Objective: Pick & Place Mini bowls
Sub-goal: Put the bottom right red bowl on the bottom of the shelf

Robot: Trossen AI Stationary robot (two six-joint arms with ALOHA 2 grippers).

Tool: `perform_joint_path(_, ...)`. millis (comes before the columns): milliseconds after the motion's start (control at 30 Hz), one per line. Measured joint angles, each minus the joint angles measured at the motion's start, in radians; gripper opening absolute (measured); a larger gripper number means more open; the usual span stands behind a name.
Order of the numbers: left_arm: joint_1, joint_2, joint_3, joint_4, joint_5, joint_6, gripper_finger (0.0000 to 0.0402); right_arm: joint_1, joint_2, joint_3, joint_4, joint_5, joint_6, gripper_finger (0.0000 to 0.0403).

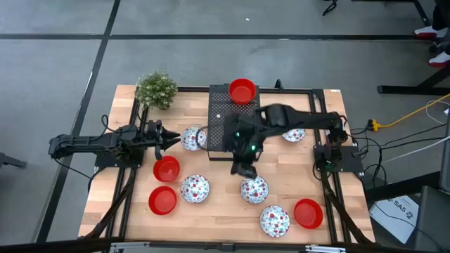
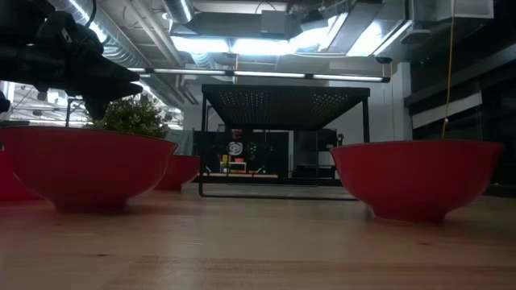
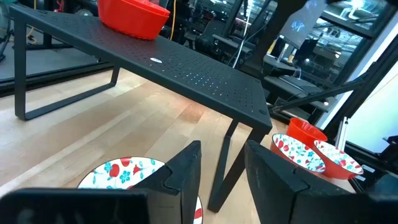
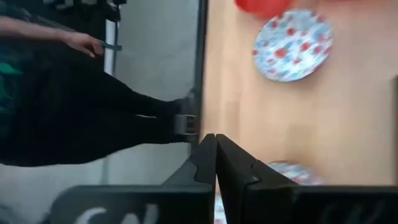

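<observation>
Right gripper (image 1: 245, 169): fingers pressed together, empty, hovering beside a floral bowl (image 1: 254, 189).
Left gripper (image 1: 169, 138): fingers spread, empty.
Black box (image 1: 226, 119): carrying one red bowl (image 1: 242, 91).
Right wrist view: showing a person's hand (image 4: 81, 42).

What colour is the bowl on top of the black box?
Plain red bowl, clearest in the high view.

Mini bowls (image 1: 195, 188) scattered upright; one red atop box (image 1: 226, 130).

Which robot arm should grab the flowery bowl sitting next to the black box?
Probably the left. Its open gripper hangs right beside that flowery bowl, which is by the black box. The right gripper is shut and farther off, near another bowl.
</observation>
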Motion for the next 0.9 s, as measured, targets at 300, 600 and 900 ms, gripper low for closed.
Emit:
perform_joint_path(300, 0.000, 0.000, 0.000, 0.000, 0.000, 0.000, 0.0118, 0.217, 0.044, -0.001, -0.081, 0.159, 0.453, 0.0027)
perform_joint_path(600, 0.000, 0.000, 0.000, 0.000, 0.000, 0.000, 0.0123, 0.425, 0.058, -0.001, -0.131, 0.277, 0.780, 0.0028)
perform_joint_path(900, 0.000, 0.000, 0.000, 0.000, 0.000, 0.000, 0.0122, 0.577, 0.057, -0.010, -0.190, 0.339, 1.037, 0.0028)
